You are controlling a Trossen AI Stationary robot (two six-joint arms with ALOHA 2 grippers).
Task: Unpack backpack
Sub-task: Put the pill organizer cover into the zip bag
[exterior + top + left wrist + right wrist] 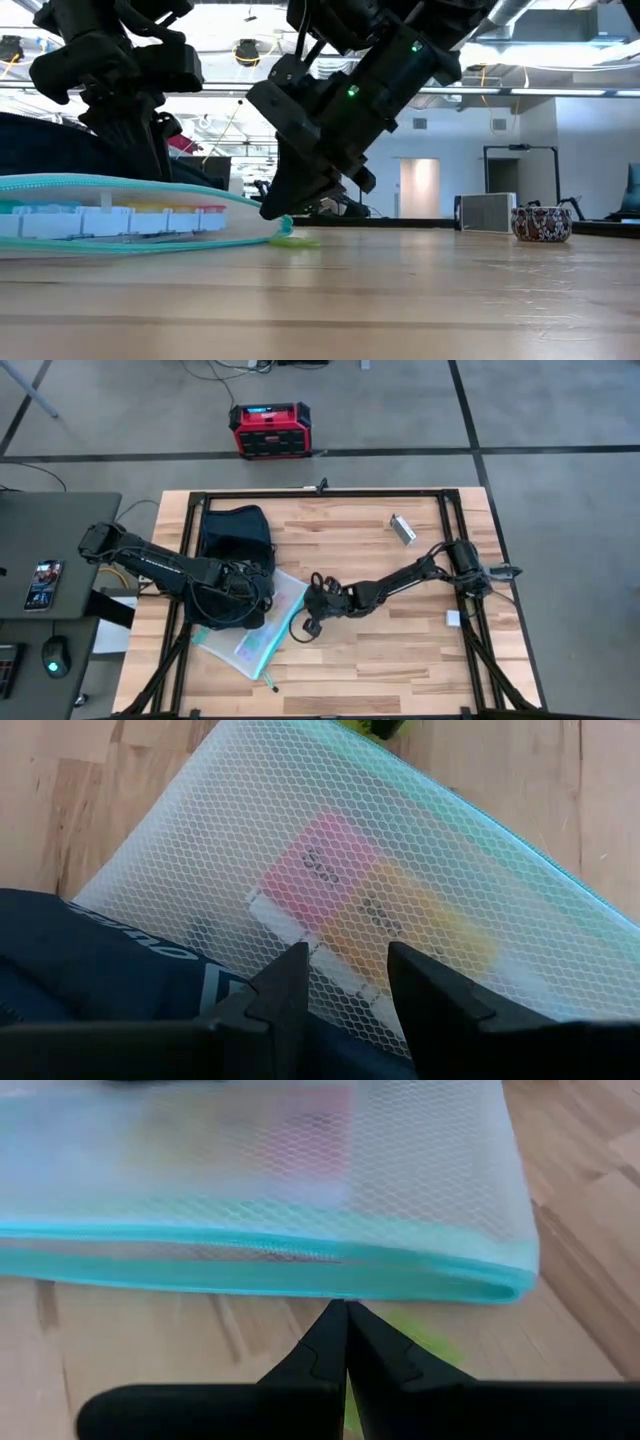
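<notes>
The dark navy backpack lies at the table's left, with a fold of it in the left wrist view. A white mesh pouch with a teal zipper edge lies flat on the table, its far end against the backpack. It holds coloured blocks. My left gripper is open above the pouch's backpack end. My right gripper is shut, its tips at the pouch's teal edge. A yellow-green scrap lies on the wood below it. My left gripper stands over the mesh, pointing down; whether the fingers touch it, I cannot tell. My right gripper comes slanting down from the table's right, and its shut fingertips meet the teal zipper edge near the pouch's corner. Whether any trim is pinched between them does not show.
A small grey device lies at the table's far right, and a white piece sits by the right edge. A red-black box stands on the floor beyond. A side desk on the left holds a phone and a mouse. Bare wood lies near and right.
</notes>
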